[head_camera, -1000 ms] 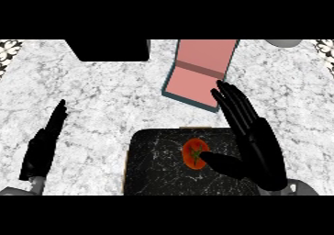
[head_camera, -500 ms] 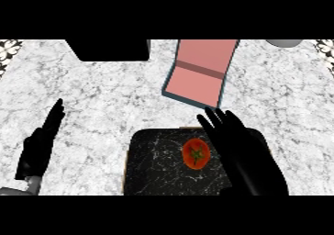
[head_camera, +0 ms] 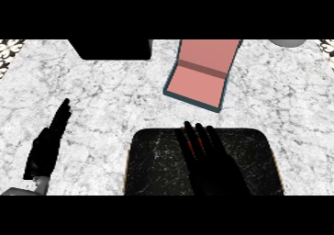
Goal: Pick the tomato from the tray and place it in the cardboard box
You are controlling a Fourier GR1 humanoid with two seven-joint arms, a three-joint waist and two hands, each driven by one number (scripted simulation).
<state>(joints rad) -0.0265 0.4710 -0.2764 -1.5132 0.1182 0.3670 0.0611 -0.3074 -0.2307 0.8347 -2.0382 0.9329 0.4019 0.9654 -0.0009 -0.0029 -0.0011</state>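
Now the right hand (head_camera: 214, 163) is covering the tomato (head_camera: 192, 143) on the dark tray (head_camera: 153, 160), only a red sliver showing; whether its fingers are closing, I cannot tell. Next comes lifting toward the cardboard box (head_camera: 200, 75). The left hand (head_camera: 46, 147) is resting, fingers straight, on the counter (head_camera: 95, 96).

One head cam, looking steeply down on counter (head_camera: 95, 101), close in; forearms enter from bottom edge

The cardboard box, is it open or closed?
Open: the cardboard box shows its pink inside, with the flap folded back.
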